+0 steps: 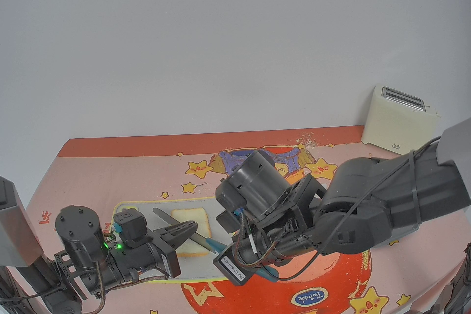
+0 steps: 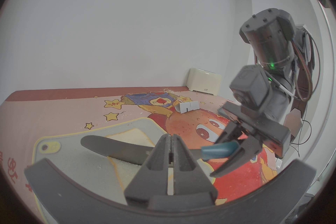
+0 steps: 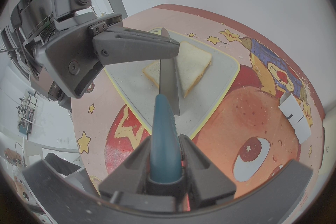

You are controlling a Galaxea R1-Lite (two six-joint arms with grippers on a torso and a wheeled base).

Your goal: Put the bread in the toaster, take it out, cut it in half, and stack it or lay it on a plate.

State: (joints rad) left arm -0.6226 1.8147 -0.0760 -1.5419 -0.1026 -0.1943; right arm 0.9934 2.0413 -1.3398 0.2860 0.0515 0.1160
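1. The right hand (image 3: 165, 146) is closed on the blue handle (image 3: 163, 123) of a knife (image 3: 169, 81). The handle sits gripped between its two fingers and the blade points away from the wrist.
2. The blade lies across a slice of bread (image 3: 193, 60), with bread showing on both sides of it. Whether the slice is cut through cannot be told.
3. The left hand (image 2: 171, 140) has its fingers pressed together with only a thin slit between them and nothing held in it. It comes in from the robot's left, with its fingertips (image 3: 173, 50) over the blade above the bread.
4. In the head view the two hands face each other over the slice, the left hand low on the left and the right arm coming in from the right side.
5. The bread lies flat on a pale cutting board with a yellow rim (image 3: 214, 82), near the board's middle.
6. The board rests on the table (image 1: 122, 168), toward its left front part, on a pink cloth printed with stars and a cartoon figure.
7. A white folded card (image 3: 295, 117) stands on the cloth beyond the board, well apart from it.
8. A cream toaster (image 1: 400, 121) stands at the table's far right corner against the wall, its slots facing up, well apart from the board and both hands.
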